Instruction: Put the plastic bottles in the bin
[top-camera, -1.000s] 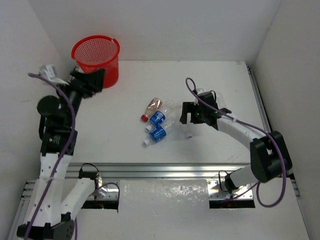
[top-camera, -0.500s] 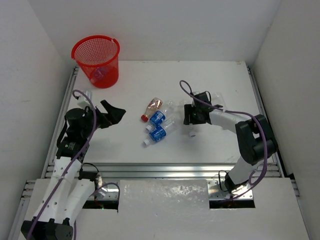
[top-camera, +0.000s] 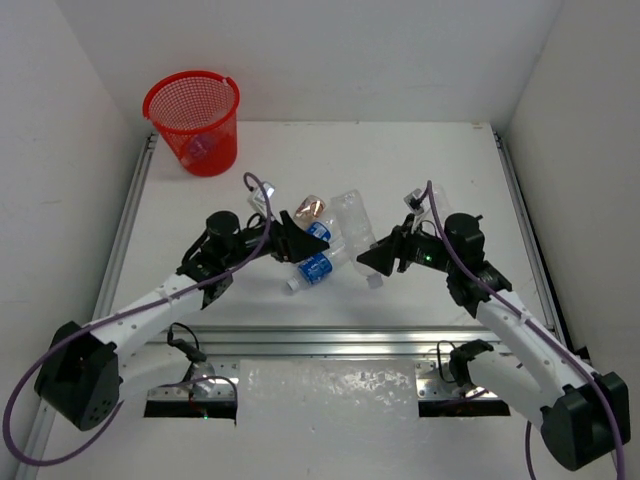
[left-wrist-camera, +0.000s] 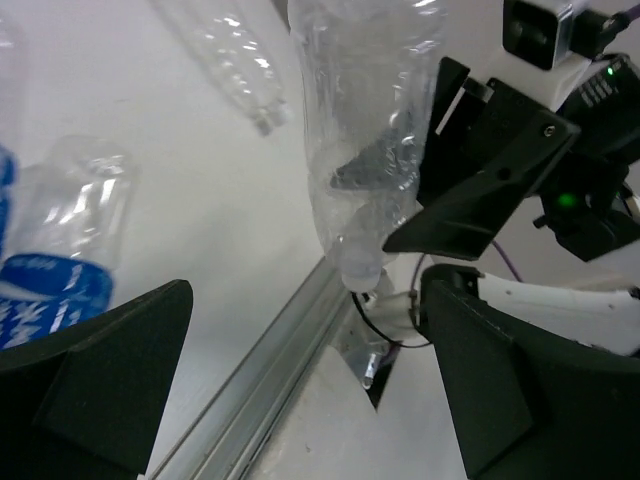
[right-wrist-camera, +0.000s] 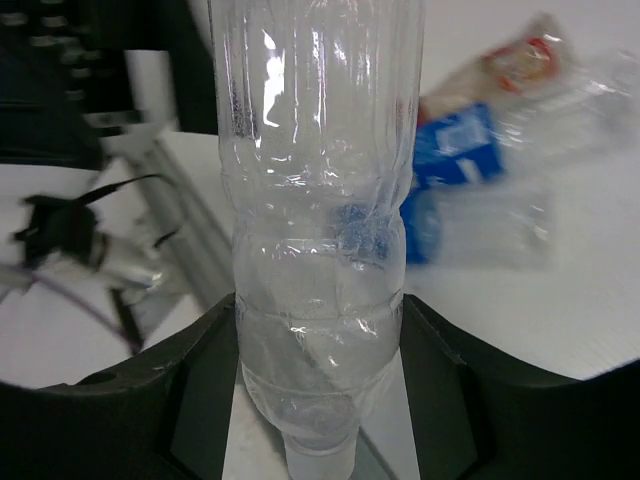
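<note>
The red mesh bin (top-camera: 191, 108) stands at the far left corner with one bottle (top-camera: 200, 148) showing through its wall. My right gripper (top-camera: 378, 257) (right-wrist-camera: 320, 350) is shut on a clear bottle (top-camera: 352, 222) (right-wrist-camera: 315, 200), neck down, held off the table. My left gripper (top-camera: 288, 240) (left-wrist-camera: 305, 335) is open and empty beside the bottle pile. The pile holds a red-label bottle (top-camera: 310, 209) and two blue-label bottles (top-camera: 318, 235) (top-camera: 314, 268). In the left wrist view the held clear bottle (left-wrist-camera: 365, 130) hangs ahead, with a blue-label bottle (left-wrist-camera: 60, 260) at left.
Another clear bottle (left-wrist-camera: 230, 55) lies on the table beyond the left gripper. An aluminium rail (top-camera: 330, 340) runs along the near table edge. White walls close in the left, back and right sides. The two grippers are close together at mid-table.
My left arm swung from the bin down to the bottle pile, leaving a bottle in the bin. My right gripper closed on the clear bottle and pulled it up and back.
</note>
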